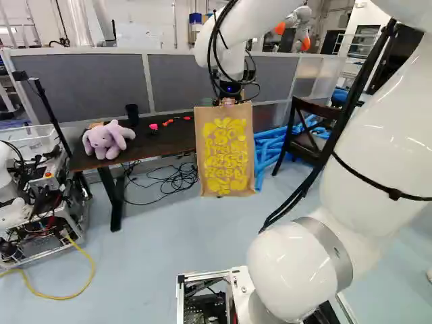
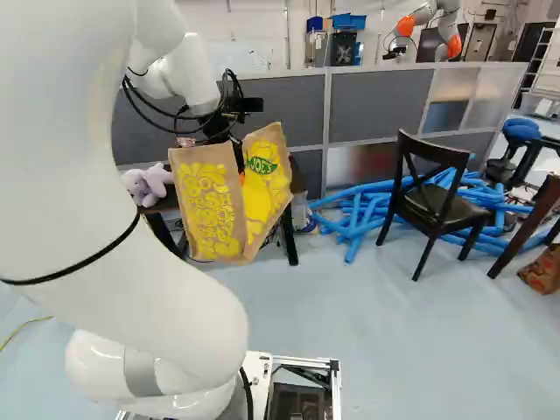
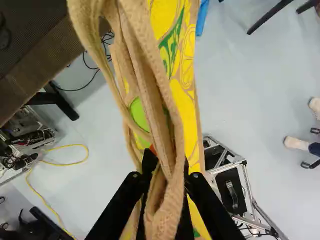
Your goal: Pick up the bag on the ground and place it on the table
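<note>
The brown bag with yellow print (image 1: pixel 225 152) hangs in the air from my gripper (image 1: pixel 228 101), in front of the table's edge in the left base view. In the right base view two faces of the bag (image 2: pixel 210 206) show, at an angle to each other. The wrist view has my gripper (image 3: pixel 167 180) shut on the bag's tan handles (image 3: pixel 162 200), with the bag's body beyond. The dark table (image 1: pixel 152 138) stands just behind the bag; in the wrist view its edge (image 3: pixel 45 55) lies beside the bag. Most of the fingertips are hidden by the handles.
On the table are a purple plush toy (image 1: pixel 106 140), a black cup (image 1: pixel 132 113) and small pink and red items (image 1: pixel 154 126). A dark chair (image 2: pixel 433 201) and blue tubes (image 2: pixel 359 214) are to the right. Another robot (image 2: pixel 429 26) stands beyond the partition (image 2: pixel 376 105).
</note>
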You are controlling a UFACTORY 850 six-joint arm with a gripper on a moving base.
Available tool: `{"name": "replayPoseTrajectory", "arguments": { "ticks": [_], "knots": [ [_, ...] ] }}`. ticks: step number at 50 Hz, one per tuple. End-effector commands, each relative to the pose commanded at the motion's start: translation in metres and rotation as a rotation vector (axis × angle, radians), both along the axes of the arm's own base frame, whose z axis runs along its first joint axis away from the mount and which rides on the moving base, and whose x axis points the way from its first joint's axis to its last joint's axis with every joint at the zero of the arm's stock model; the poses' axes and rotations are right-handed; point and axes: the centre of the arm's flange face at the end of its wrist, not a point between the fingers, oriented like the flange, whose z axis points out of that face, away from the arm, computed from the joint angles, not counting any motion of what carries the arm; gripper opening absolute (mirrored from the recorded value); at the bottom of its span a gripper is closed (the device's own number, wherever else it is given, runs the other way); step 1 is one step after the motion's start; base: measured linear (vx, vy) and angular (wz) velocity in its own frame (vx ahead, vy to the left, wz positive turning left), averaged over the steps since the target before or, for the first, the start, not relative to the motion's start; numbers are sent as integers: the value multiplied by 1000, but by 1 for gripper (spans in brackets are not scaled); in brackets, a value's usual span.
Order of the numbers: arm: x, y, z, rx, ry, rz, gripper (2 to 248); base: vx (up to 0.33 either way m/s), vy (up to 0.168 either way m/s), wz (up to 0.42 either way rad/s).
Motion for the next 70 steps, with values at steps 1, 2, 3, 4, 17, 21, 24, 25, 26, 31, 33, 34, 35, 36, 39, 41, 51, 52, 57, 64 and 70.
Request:
{"name": "replayPoseTrajectory", "arguments": {
  "ticks": [1,2,3,4,17,21,24,25,26,31,33,34,35,36,39,41,51,52,57,64,70],
  "knots": [
    [0,0,0,0,0,0,35,151,3,-8],
    [0,0,0,0,0,0,35,174,7,0],
    [0,0,0,0,0,0,35,156,2,-9],
    [0,0,0,0,0,0,35,151,4,-2],
    [0,0,0,0,0,0,35,168,1,-3],
    [0,0,0,0,0,0,35,174,1,-2],
    [0,0,0,0,0,0,35,185,3,-3],
    [0,0,0,0,0,0,35,185,7,1],
    [0,0,0,0,0,0,35,183,13,22],
    [0,0,0,0,0,0,35,185,30,116],
    [0,0,0,0,0,0,35,192,41,172],
    [0,0,0,0,0,0,35,173,37,162],
    [0,0,0,0,0,0,35,170,42,159],
    [0,0,0,0,0,0,35,168,36,176],
    [0,0,0,0,0,0,35,192,38,186],
    [0,0,0,0,0,0,35,171,39,156],
    [0,0,0,0,0,0,35,179,40,174],
    [0,0,0,0,0,0,35,180,37,173],
    [0,0,0,0,0,0,35,184,41,184],
    [0,0,0,0,0,0,35,174,39,169],
    [0,0,0,0,0,0,35,168,39,170]
  ]
}}
